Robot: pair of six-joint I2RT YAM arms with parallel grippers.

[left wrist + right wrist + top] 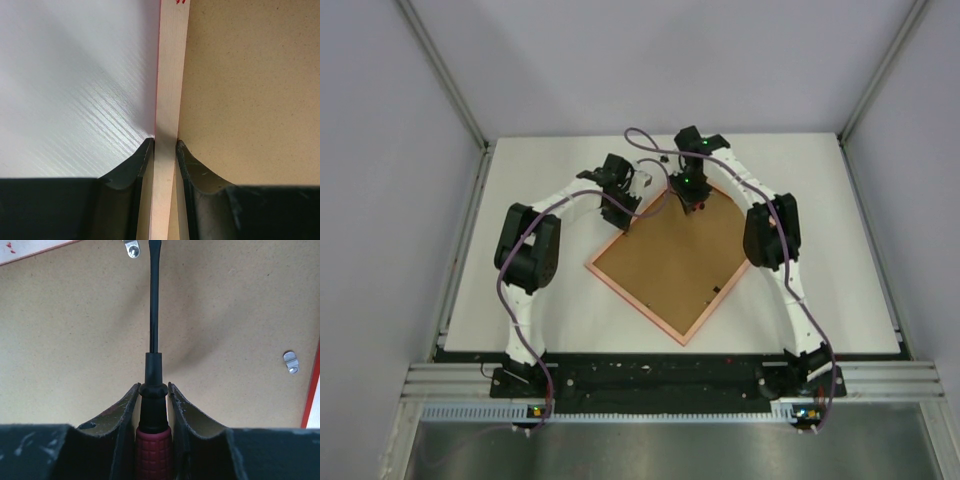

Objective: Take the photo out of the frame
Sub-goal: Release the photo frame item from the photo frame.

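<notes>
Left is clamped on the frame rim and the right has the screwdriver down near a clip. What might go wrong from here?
1. The screwdriver tip lies beside the clip, not on it. A push may skid it and gouge the backing board.
2. The left gripper pinches only the thin rim of the frame, so prying force could twist the frame loose.

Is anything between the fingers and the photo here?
Yes: the frame lies back up, so its brown backing board hides the photo, and metal tabs near the rim sit over the board.
</notes>
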